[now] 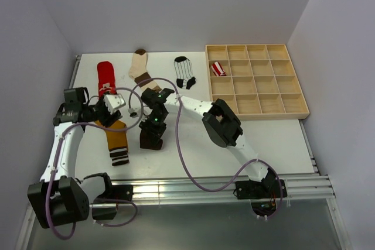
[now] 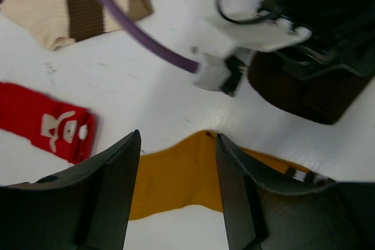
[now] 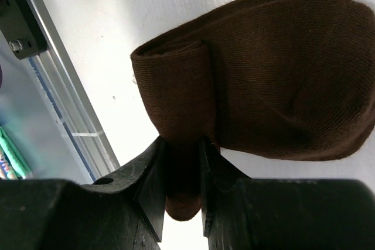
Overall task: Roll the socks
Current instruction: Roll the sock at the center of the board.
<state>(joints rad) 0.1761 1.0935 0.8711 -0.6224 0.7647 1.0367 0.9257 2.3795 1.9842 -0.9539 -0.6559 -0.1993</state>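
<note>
My right gripper (image 1: 153, 125) is shut on the rolled end of the dark brown sock (image 1: 151, 139). In the right wrist view the fingers pinch the roll (image 3: 181, 144) while the rest of the sock (image 3: 281, 74) lies flat. My left gripper (image 1: 108, 120) is open and empty above the toe end of the mustard sock (image 1: 117, 140). That sock shows between its fingers (image 2: 176, 180). The red patterned sock (image 1: 105, 77), the cream-and-brown sock (image 1: 139, 65) and the white black-striped sock (image 1: 184, 72) lie flat at the back. The red-white striped sock (image 1: 218, 69) sits rolled in a tray cell.
The wooden compartment tray (image 1: 275, 115) stands at the back right. Purple cables (image 1: 176, 139) loop over the table between the arms. An aluminium rail (image 1: 193, 188) runs along the near edge. White walls close in the left, back and right sides.
</note>
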